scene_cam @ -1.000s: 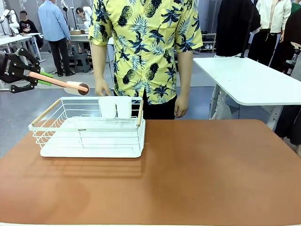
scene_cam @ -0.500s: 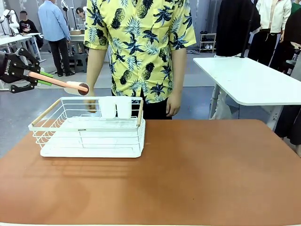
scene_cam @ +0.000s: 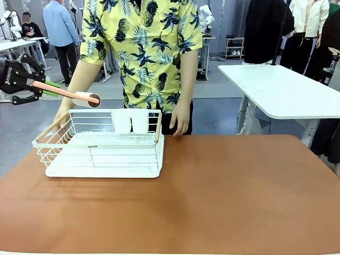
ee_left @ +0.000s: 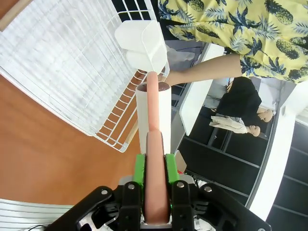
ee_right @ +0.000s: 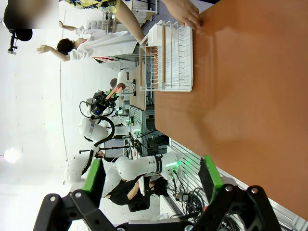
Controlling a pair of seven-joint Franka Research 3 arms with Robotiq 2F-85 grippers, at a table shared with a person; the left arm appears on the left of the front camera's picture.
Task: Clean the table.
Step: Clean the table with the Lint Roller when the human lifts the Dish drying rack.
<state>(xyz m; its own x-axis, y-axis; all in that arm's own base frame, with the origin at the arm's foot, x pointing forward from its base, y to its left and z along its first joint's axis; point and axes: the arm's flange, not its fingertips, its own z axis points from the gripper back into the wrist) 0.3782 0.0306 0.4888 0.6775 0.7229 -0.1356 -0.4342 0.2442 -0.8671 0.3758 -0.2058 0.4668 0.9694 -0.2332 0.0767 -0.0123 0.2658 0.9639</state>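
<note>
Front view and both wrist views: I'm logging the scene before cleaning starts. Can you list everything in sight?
table: one, reddish-brown, foreground.
dish rack: one, white wire with wooden handles, on the table's left part.
cup holder: one, white, two-part, at the rack's far side.
lint roller: one, pink handle, white roll, in the air above the rack's left end.
white table: one, far right.
person: one, yellow pineapple shirt, far side.
hands: two, one by the rack's left handle, one at the table's far edge.
left gripper: black, green pads, shut on the lint roller's handle.
right gripper: black, green pads, open, holding nothing.
</note>
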